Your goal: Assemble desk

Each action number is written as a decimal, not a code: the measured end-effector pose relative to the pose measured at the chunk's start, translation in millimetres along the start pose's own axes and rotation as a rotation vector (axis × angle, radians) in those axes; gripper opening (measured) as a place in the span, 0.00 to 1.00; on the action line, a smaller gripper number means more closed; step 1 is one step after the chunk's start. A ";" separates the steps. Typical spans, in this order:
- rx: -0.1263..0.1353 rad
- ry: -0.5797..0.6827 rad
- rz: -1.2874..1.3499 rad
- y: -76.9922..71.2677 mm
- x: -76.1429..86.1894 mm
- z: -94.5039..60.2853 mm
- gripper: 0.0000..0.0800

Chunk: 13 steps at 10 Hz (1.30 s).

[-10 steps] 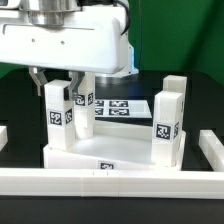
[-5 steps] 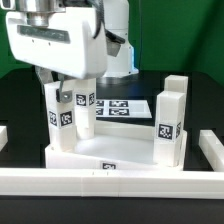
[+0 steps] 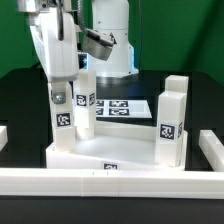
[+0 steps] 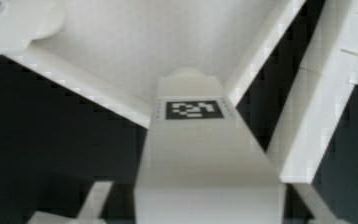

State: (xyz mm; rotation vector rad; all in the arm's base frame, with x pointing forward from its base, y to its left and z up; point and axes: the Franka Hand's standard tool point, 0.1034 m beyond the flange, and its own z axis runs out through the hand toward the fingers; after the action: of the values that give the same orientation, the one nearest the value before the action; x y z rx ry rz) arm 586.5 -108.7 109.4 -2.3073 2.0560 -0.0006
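A black tabletop (image 3: 20, 100) holds the desk (image 3: 110, 150), a white slab lying flat with tagged square legs standing upright in its corners. At the exterior view's left, the gripper (image 3: 62, 85) sits over a near leg (image 3: 64, 112). White border rails (image 3: 110, 182) sit just beside the slab's front edge. The jaws appear closed around the leg's top.

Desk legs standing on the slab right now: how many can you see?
4. One leg at the exterior view's left under the pincer, a second just behind it, a third at the right. A fourth is behind the third.
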 end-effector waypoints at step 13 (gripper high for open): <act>-0.036 0.032 -0.765 -4.6 -0.8 -2.0 0.81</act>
State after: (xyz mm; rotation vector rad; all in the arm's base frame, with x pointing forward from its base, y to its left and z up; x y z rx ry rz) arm 590.9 -107.5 111.6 -2.9554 1.0634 -0.0304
